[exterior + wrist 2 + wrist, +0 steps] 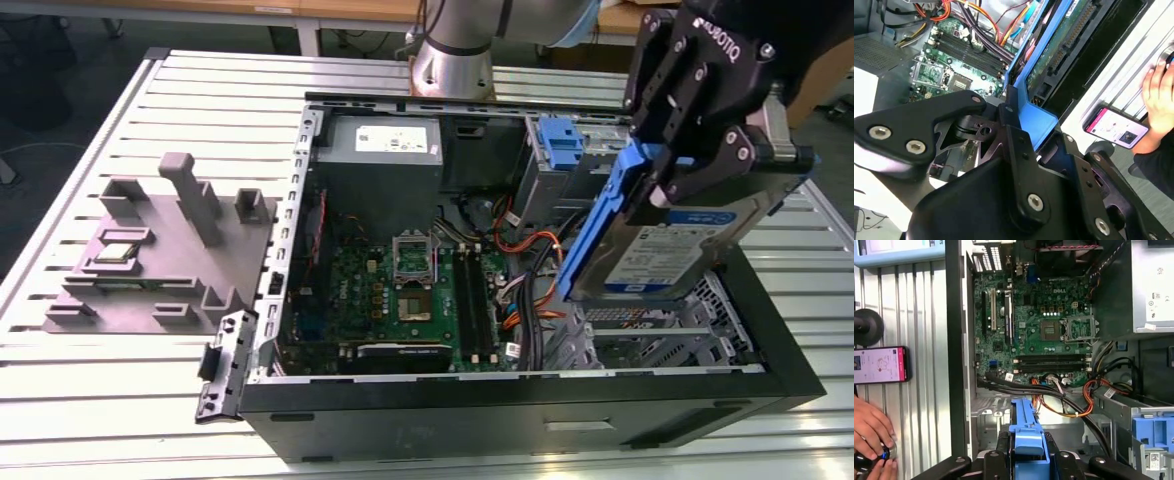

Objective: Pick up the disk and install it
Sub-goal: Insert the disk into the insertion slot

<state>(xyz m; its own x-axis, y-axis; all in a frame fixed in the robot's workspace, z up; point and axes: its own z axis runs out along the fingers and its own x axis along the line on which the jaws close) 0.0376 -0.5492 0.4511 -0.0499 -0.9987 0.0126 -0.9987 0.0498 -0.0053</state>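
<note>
We count one disk [667, 255], one end effector [705, 175], one open computer case [534, 400], one motherboard [400, 300], one grey fixture [160, 250], one phone [881, 365] and one table [107, 400].

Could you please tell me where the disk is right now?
The disk hangs at the exterior view's right, clamped in the gripper, tilted above the metal drive bay.

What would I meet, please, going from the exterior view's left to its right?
A grey fixture block → the motherboard in the open case → the disk, clamped in the gripper.
</note>
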